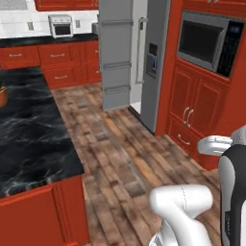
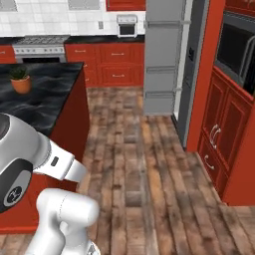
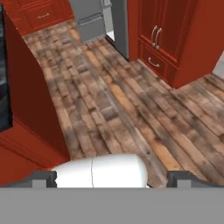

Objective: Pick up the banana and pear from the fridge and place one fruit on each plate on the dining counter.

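My tool (image 3: 112, 178) hangs with tips wide apart, empty, over the wooden floor (image 3: 122, 100). The fridge (image 1: 144, 57) stands open (door's inner face in view, shelves hidden); the bench (image 1: 29, 129) is cut off.

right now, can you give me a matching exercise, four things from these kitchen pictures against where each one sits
Things:
1. fridge
2. microwave
3. potted plant
4. toaster oven

Places:
A. on the black marble counter
B. on the far counter by the tiled wall
C. built into the red cabinets
D. past the wooden floor, its door swung open

Pairs: 1-D, 2-C, 3-A, 4-B
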